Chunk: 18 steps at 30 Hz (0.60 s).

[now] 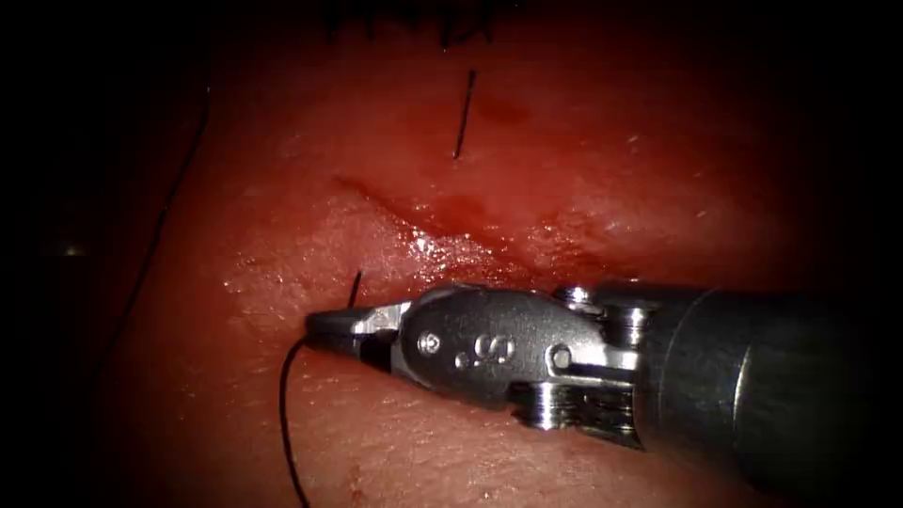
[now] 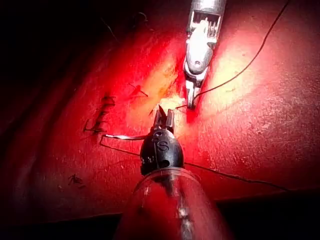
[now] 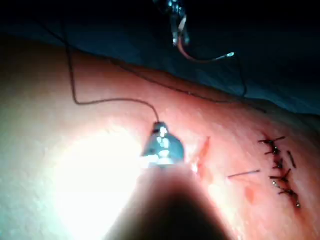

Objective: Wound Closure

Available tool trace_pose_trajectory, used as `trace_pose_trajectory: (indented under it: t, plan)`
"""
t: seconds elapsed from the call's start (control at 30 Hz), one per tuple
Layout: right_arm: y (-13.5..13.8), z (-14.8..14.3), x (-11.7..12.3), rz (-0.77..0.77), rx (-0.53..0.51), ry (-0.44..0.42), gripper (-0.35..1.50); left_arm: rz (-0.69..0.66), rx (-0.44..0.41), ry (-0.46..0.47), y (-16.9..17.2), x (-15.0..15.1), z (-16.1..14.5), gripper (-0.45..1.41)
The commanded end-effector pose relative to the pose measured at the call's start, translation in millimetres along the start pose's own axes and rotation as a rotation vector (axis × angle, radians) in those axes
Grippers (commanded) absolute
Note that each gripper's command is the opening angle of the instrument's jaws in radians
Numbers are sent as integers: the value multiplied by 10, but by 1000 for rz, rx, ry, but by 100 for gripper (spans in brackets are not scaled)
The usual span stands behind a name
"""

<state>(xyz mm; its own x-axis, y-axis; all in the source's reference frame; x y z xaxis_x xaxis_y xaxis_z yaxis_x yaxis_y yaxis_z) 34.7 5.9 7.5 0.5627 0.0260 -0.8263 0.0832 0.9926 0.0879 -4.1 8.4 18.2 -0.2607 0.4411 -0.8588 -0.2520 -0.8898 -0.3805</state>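
Your right tool [image 1: 329,329] had its two jaws clamped on the one thread [image 1: 284,414] beside the cut [image 1: 442,221], while your left tool [image 2: 164,116] held the single needle [image 2: 125,137] toward its point, clear of the tissue [image 1: 583,160].

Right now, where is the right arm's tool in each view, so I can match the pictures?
Endoscope view: the right tool enters from the right, its tip beside the cut, jaws shut on the thread.
Left wrist view: the right tool faces the camera, across the cut.
Right wrist view: the right tool is seen from behind.
Shared landmark: the cut.
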Motion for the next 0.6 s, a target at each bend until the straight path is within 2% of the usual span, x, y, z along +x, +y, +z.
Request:
trace_pose_trajectory:
  t: [0.03,0.1,0.17,0.23,0.4,0.43,0.47,0.53,0.6]
  plan:
    - [3,8,-1,2,6,7,-35,0,-1,1,0,-4,7,-45]
    - [11,5,-2,31,6,8,26,0,-1,1,0,-4,7,-45]
    - [20,-3,-4,49,10,11,59,0,-1,1,0,-4,7,-45]
    - [26,-15,-6,59,11,18,61,0,-1,1,0,-4,7,-45]
    - [44,-59,-20,73,-6,-5,84,0,-3,1,0,-4,6,-45]
    - [47,-68,-24,82,-10,-10,84,0,-3,1,0,-4,6,-45]
    - [53,-86,-33,105,-26,-14,83,0,-2,1,0,-4,6,-45]
    - [58,-98,-40,147,-54,-8,79,0,-2,1,0,-4,6,-45]
    - [64,-105,-46,284,-102,17,56,0,-2,1,0,-4,6,-45]
